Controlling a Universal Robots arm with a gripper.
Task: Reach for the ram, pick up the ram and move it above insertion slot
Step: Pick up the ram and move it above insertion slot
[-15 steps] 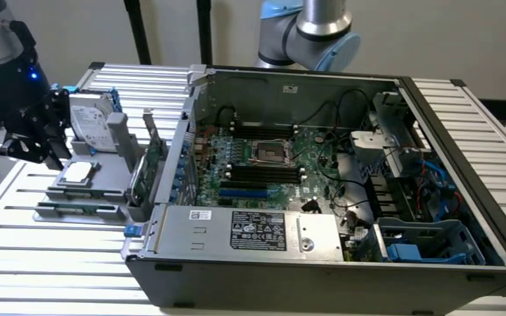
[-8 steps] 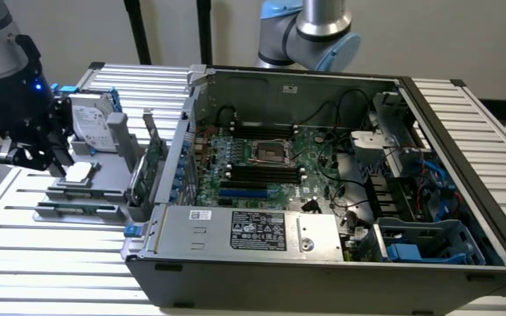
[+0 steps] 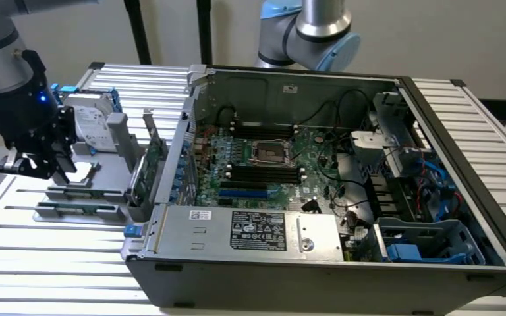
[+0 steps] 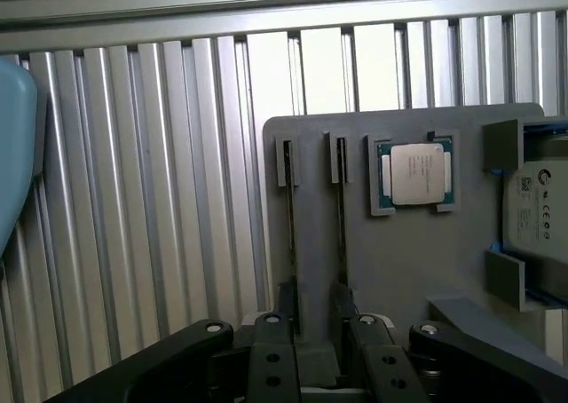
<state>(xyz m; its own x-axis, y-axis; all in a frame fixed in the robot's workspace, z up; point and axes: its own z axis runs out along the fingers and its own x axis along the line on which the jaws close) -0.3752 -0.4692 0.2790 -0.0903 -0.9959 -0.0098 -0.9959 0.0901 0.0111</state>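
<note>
The fingers point(image 4: 273, 350) are spread apart and hold nothing, low over the near end of the grey holder point(image 4: 399, 270) on the counter point(image 3: 24, 263). The ram point(image 4: 341, 217) stands on edge in a narrow slot, its long axis running straight away from the fingers. A twin stick point(image 4: 290, 217) stands just beside it, and I cannot tell which one they line up with. A processor chip point(image 4: 414, 174) and a hard drive point(image 4: 537, 208) sit alongside, and the computer case point(image 3: 323, 263) is well apart.

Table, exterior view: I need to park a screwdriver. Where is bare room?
Bare slats lie in front of the grey holder at the exterior view's lower left, and right of the computer case. The holder is crowded, with the gripper over it.
</note>
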